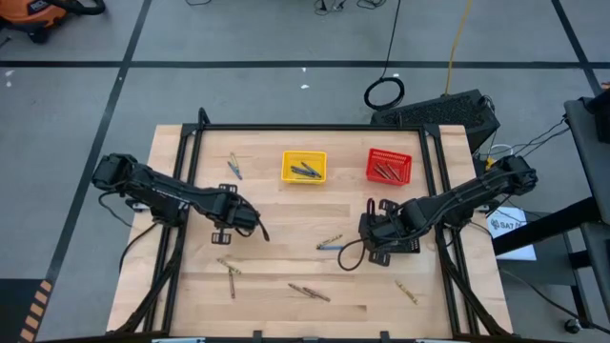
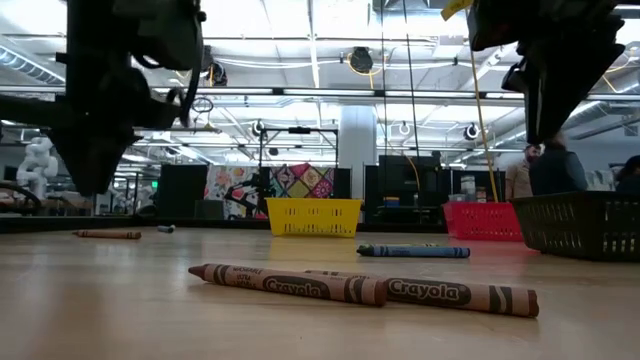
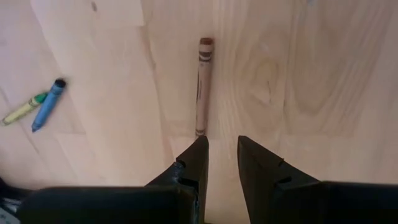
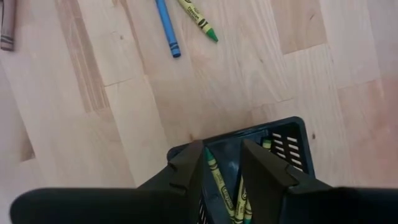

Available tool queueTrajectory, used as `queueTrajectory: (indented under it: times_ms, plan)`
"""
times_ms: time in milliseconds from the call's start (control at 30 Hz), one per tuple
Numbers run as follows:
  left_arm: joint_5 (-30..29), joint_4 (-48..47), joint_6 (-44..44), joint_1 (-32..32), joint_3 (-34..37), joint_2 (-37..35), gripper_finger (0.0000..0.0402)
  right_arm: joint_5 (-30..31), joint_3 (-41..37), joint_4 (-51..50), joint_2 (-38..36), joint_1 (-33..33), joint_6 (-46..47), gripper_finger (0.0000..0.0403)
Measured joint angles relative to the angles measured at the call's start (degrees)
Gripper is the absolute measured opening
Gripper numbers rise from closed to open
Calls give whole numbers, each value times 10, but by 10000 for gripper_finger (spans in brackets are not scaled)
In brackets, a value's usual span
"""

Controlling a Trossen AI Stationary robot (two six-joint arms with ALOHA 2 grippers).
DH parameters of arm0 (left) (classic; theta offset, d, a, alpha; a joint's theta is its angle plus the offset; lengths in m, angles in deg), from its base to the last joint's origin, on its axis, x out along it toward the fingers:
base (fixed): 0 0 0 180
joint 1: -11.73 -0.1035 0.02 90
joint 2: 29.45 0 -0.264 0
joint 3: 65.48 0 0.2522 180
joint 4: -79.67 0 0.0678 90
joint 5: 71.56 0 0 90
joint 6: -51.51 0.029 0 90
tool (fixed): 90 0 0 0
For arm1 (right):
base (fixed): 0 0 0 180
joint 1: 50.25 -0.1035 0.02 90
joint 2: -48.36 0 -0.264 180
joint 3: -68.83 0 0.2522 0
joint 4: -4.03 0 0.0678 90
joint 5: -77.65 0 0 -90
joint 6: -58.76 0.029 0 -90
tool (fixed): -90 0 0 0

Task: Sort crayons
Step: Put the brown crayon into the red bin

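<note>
Left gripper (image 3: pixel 219 155), jaws apart and empty, should descend squarely astride the brown crayon (image 3: pixel 202 87) just ahead; the right gripper (image 4: pixel 222 163), fingers parted, hovers over the black basket (image 4: pixel 283 140) near the blue crayon (image 4: pixel 166 26).

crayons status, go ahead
Left gripper open, empty, over brown crayon. Right gripper open above black basket, green crayons inside. Nothing blocking.
</note>
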Motion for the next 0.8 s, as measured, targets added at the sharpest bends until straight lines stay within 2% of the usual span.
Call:
queueTrajectory:
  times_ms: [400,533,800]
  plan:
    - [2,10,65,-27,9,-19,77,0,0,0,0,0,5,94]
    - [9,13,88,-51,9,-53,77,0,0,0,0,0,5,94]
    - [64,44,114,-90,9,-126,77,0,0,0,0,0,5,94]
